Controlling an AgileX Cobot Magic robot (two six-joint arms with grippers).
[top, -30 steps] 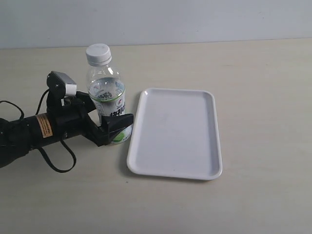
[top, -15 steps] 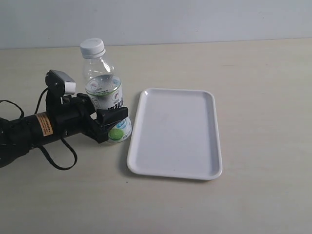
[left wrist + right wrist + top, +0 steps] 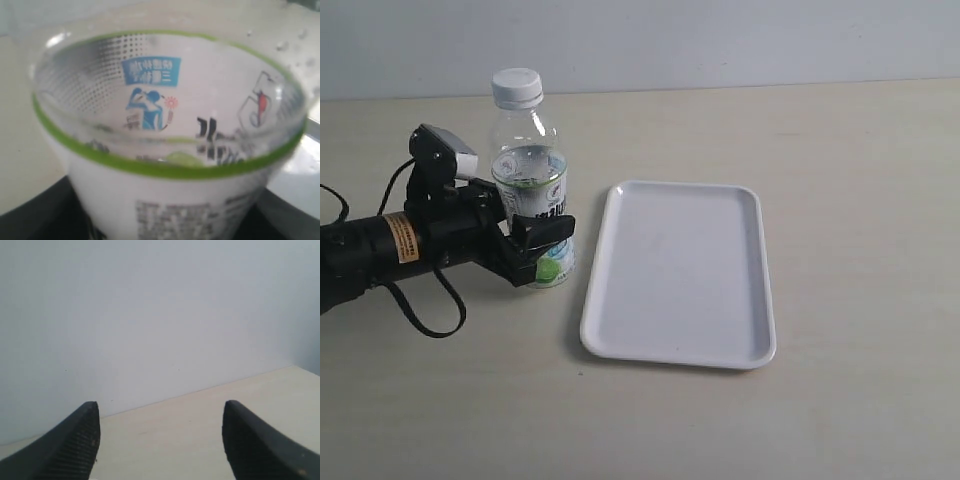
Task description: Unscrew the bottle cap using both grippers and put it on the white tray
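Here the left pincer (image 3: 536,243) is clenching the bottle (image 3: 530,185) low on its label. Only the near finger (image 3: 546,233) is showing in the exterior view. The far finger is lying hidden behind the bottle, and the arm is running off the left edge.

The bottle is standing near the left of the bench (image 3: 840,200), just beside the tray (image 3: 680,275) and apart from its rim. The bottle's long axis is running nearly upright, with the cap (image 3: 517,87) pointing up and leaning slightly toward the left of the view. The cap is sitting on the neck. The near finger is covering part of the bottle's base, so whether the base is touching the bench cannot be told.

In the left wrist view the bottle (image 3: 170,150) is filling the picture, blurred at this closeness. The characters on its label are too soft to read, and only dark corners of the pincer are showing.

The right pincer (image 3: 160,440) is appearing in its own wrist view only. Its two fingers (image 3: 75,445) are spread wide with nothing between them, and their lower parts are cut off by the picture's edge. It is facing the bench and a pale wall (image 3: 150,315).
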